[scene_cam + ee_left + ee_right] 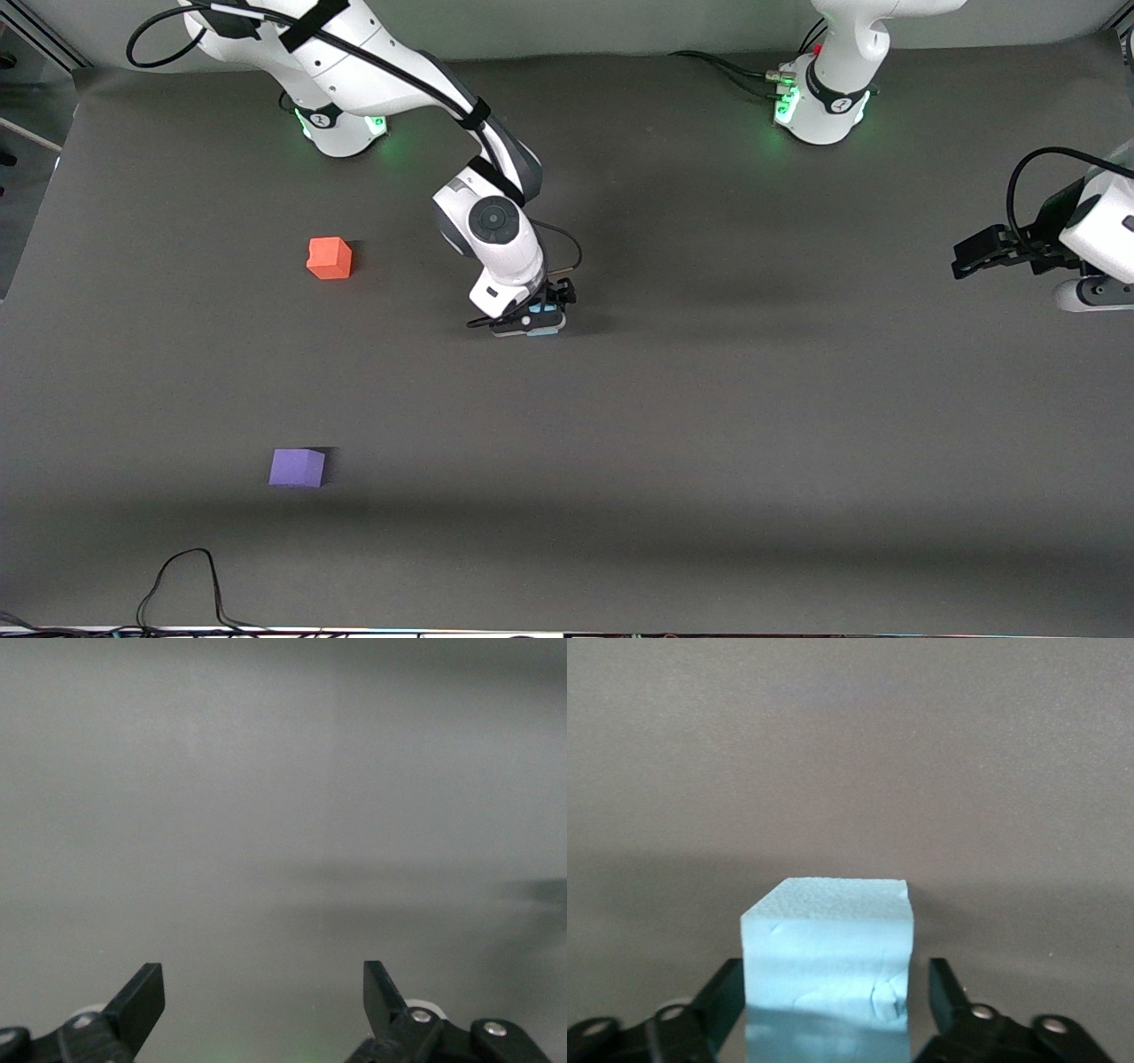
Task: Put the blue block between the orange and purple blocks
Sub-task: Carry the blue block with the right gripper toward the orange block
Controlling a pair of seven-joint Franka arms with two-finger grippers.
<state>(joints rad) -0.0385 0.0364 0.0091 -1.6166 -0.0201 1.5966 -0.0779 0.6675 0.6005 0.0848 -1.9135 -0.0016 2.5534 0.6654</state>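
Right gripper: black fingers flank small light sky-blue matte foam cube, small gap visible on the right side only. Grey table surface.

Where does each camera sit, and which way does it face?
Front view: high, facing both arms; orange block, purple block on the table.
Left wrist view: over bare table; left gripper open.
Right wrist view: right gripper, fingers flanking the blue block.
Shared: blue block, front and right wrist.

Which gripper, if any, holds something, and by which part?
The right gripper has the blue block between its fingers at two opposite side faces; it is not yet gripped. The left gripper is open, holding nothing.
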